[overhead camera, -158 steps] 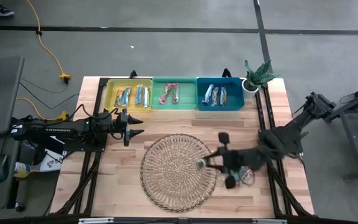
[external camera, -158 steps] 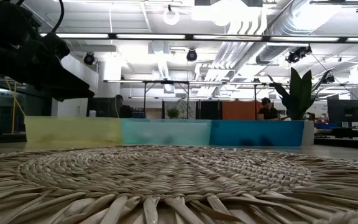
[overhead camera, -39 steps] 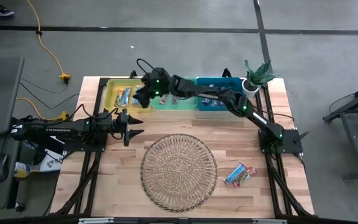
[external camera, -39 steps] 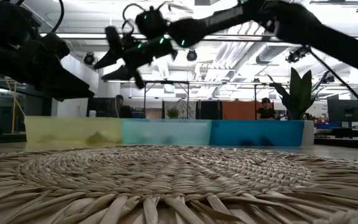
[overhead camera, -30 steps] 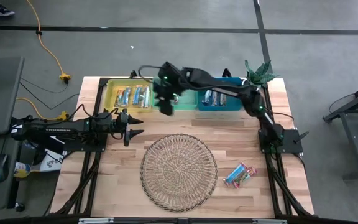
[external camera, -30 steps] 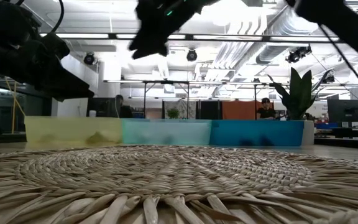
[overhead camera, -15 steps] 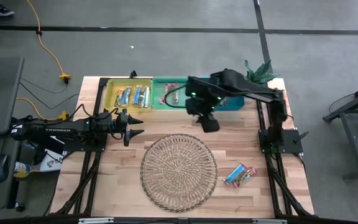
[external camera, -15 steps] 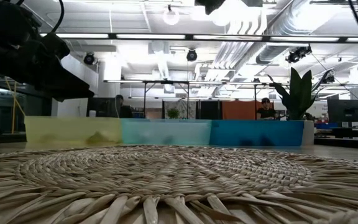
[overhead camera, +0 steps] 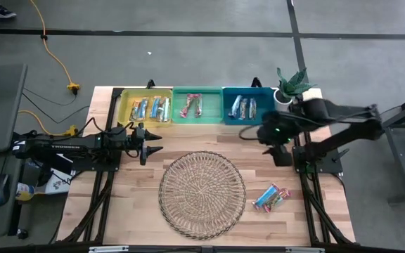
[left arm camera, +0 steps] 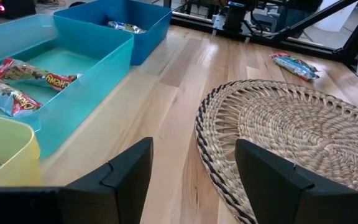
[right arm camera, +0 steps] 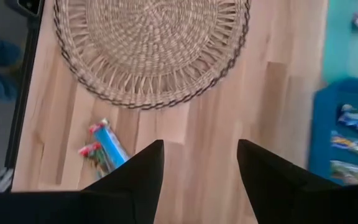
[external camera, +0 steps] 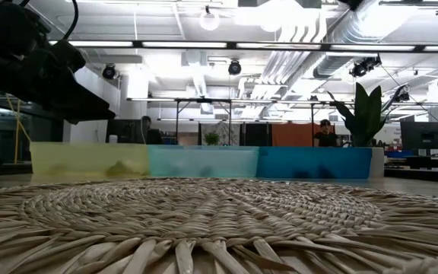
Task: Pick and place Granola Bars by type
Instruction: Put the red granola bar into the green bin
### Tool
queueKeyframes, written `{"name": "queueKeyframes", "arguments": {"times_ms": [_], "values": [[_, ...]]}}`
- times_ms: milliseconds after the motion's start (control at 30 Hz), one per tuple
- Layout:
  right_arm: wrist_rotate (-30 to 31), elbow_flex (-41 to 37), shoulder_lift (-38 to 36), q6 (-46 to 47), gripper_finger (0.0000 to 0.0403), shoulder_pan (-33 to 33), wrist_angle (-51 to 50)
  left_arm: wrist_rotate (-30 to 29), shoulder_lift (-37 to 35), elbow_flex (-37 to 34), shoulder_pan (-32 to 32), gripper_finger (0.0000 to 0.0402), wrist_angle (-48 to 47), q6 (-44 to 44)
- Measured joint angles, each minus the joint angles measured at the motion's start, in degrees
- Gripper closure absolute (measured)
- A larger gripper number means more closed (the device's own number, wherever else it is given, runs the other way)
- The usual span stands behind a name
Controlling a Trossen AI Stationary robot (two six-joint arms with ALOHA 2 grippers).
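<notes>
Granola bars lie sorted in three bins at the table's far edge: silvery-blue ones in the yellow bin, red ones in the green bin, and blue ones in the blue bin. Two more bars lie flat side by side on the bare wood, right of the round wicker tray; they also show in the right wrist view. My right gripper hangs open and empty above the table, in front of the blue bin's right end and pointing steeply down. My left gripper waits open at the left.
A potted plant stands at the far right corner beside the blue bin. The wicker tray fills the middle of the near half. Bare wood lies between the tray and the bins. Black frame rails run along both sides of the table.
My right gripper has moved from just right of the wicker tray back toward the bins, to in front of the blue bin's right end. It has tipped more steeply downward. It carries nothing. One more bar now lies in the yellow bin.
</notes>
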Motion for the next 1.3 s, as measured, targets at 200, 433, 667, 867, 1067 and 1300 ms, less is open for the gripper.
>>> {"name": "queueKeyframes", "arguments": {"times_ms": [200,433,667,867,1067,1300], "values": [[-0.2,-22.9,-14.7,5.2,0.0212,4.0,15.3,0.0,0.0,0.0,0.0,0.0177,0.0,0.0],[-4.1,-40.1,-20.3,5.4,0.0212,11.4,19.0,0.0,0.0,0.0,0.0,0.0177,0.0,0.0],[-6.3,-47.7,-18.4,7.9,0.0212,19.0,22.1,0.0,0.0,0.0,0.0,0.0177,0.0,0.0],[-7.4,-46.7,-14.1,8.5,0.0212,23.7,25.7,0.0,0.0,0.0,0.0,0.0177,0.0,0.0],[-7.8,-46.7,-8.4,9.8,0.0212,28.4,32.5,0.0,0.0,0.0,0.0,0.0177,0.0,0.0],[-5.4,-46.7,-2.2,9.9,0.0212,31.7,37.0,0.0,0.0,0.0,0.0,0.0177,0.0,0.0]]}}
